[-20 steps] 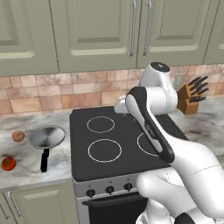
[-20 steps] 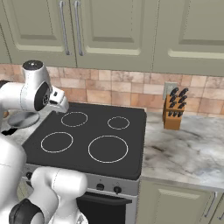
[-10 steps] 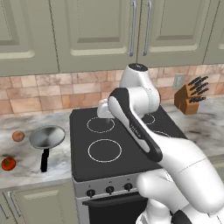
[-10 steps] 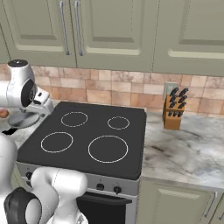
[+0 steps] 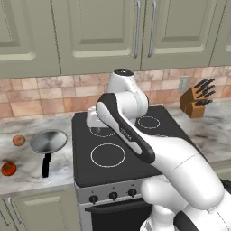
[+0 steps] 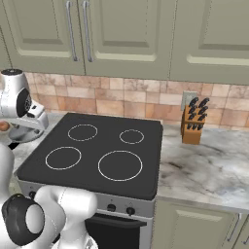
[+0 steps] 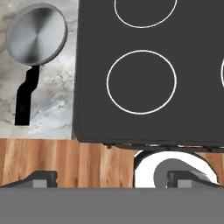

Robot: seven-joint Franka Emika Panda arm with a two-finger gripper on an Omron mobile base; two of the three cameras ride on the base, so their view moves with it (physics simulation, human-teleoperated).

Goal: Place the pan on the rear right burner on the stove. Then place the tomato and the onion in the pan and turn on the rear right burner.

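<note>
The pan sits on the marble counter left of the stove, its black handle pointing toward the front edge. The onion lies just left of it, and the tomato is nearer the front. The rear right burner is bare. The gripper hangs above the stove's front left part, jaws wide apart and holding nothing. In the right base view a brownish ball behind the arm is probably the onion.
</note>
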